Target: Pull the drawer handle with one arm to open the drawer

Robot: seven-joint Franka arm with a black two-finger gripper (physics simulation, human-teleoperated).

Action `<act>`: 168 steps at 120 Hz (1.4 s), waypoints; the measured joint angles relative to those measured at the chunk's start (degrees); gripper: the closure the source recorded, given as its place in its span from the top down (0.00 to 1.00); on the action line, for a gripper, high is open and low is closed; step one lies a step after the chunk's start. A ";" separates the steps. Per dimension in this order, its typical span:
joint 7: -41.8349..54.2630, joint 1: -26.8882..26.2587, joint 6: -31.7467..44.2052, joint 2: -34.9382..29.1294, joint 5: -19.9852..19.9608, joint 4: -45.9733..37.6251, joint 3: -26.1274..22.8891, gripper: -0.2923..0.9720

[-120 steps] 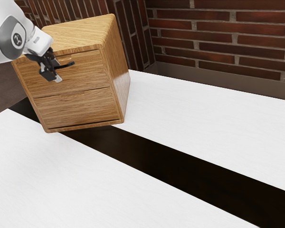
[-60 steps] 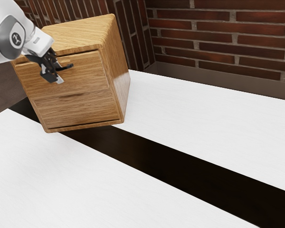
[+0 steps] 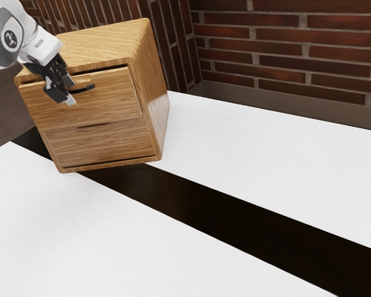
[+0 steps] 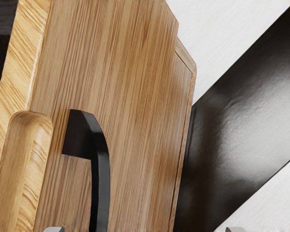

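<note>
In the exterior view, the pulling step is judged to be under way: the black two-finger gripper (image 3: 64,94) is being held at the near end of the drawer handle (image 3: 81,87), a slim black bar standing off the top drawer (image 3: 108,93) of a small oak-grained cabinet (image 3: 153,93). That drawer front is sitting slightly proud of the cabinet face, with a dark gap along its upper edge, while the lower drawer (image 3: 105,139) is lying flush, so the opening is reckoned barely begun. The cabinet is staying fixed, tilted, at the back of a matt white table (image 3: 266,161) crossed by a glossy black strip (image 3: 235,216), with a red brick wall (image 3: 284,49) behind. In the wrist view, the handle (image 4: 100,164) is being shown as a smooth curved black strap rising from the straight-grained, round-cornered drawer front (image 4: 135,96). The grey fingertips (image 4: 53,228) are being held well apart with the handle between them and nearer one pad, so the jaws seem to be parted rather than clamped, though contact cannot be made out. A steady, straight draw square to the drawer front is being called for next, lest the smooth bar slip free.
</note>
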 joint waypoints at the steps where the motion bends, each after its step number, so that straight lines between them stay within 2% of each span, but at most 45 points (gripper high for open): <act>1: 0.00 0.02 -0.03 0.03 0.00 0.05 0.01 0.56; 16: -0.03 0.14 -0.38 0.60 -0.11 -0.75 0.05 0.56; 24: -0.06 0.16 -0.44 0.97 -0.21 -1.30 0.02 0.61; 55: -0.10 0.16 0.50 1.04 -0.42 -1.20 -0.18 0.53; 70: -0.12 0.04 -0.81 0.31 -0.42 -1.46 -0.26 0.53; 84: -0.14 0.01 -2.13 -2.76 -0.37 -3.54 -0.35 0.47; 105: -0.13 -0.63 -3.16 -6.76 -0.34 -8.52 -0.44 0.54; 126: -0.15 -2.93 -3.13 -12.70 -0.19 -15.05 -0.12 0.52; 149: -0.15 -3.62 -3.56 -23.56 -0.03 -18.00 -1.31 0.56; 168: -0.18 -3.44 -4.01 -25.57 0.00 -19.22 -1.83 0.58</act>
